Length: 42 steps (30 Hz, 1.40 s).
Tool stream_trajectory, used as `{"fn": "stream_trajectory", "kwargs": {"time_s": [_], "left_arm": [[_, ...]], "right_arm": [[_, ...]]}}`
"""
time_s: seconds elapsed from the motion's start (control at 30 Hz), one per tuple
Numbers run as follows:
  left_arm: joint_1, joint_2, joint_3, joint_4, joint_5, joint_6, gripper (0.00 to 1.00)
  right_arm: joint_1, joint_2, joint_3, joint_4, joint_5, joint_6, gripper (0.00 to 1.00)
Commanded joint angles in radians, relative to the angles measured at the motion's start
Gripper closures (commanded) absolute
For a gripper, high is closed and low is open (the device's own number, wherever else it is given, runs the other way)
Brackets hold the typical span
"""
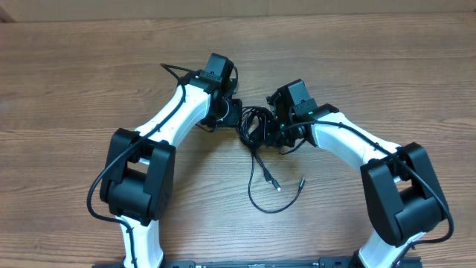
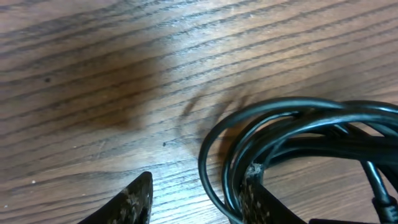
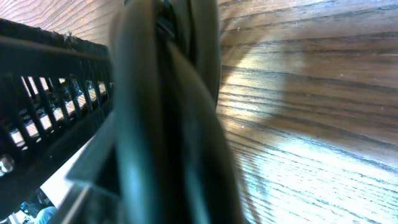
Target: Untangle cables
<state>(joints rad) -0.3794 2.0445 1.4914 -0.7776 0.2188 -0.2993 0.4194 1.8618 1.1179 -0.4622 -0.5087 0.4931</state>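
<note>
The cables (image 1: 254, 125) are a knot of thin black cords lying between my two grippers, with two loose plug ends trailing toward the front (image 1: 277, 186). My left gripper (image 1: 227, 113) sits at the knot's left side. In the left wrist view its fingers (image 2: 198, 200) are open, and the cable loops (image 2: 292, 134) hang above the wood against the right fingertip, with one strand between the fingers. My right gripper (image 1: 274, 125) is at the knot's right side. In the right wrist view a blurred bundle of cables (image 3: 171, 124) runs up through the jaws and hides the fingers.
The wooden table (image 1: 89, 67) spreads out all round. A loop of loose cable (image 1: 262, 205) lies in front of the knot, between the two arm bases. The left arm's own wire (image 1: 175, 71) sticks out behind its wrist.
</note>
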Motion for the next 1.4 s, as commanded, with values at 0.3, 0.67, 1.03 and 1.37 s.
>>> {"fn": "stream_trajectory", "kwargs": {"time_s": [0.3,0.67,1.03,1.37], "left_arm": [[-0.008,-0.004,0.016,0.019,-0.054,-0.023,0.53],[-0.008,0.048,0.014,0.03,-0.072,-0.023,0.56],[0.013,0.047,0.086,-0.069,-0.069,-0.022,0.53],[0.005,0.044,0.145,-0.126,-0.015,-0.015,0.51]], "right_arm": [[-0.002,-0.003,0.0,0.005,0.0,-0.003,0.96],[-0.002,-0.003,0.0,0.005,0.0,-0.003,0.96],[-0.002,-0.003,0.0,0.005,0.0,-0.003,0.96],[-0.002,-0.003,0.0,0.008,0.0,-0.003,0.96]]}}
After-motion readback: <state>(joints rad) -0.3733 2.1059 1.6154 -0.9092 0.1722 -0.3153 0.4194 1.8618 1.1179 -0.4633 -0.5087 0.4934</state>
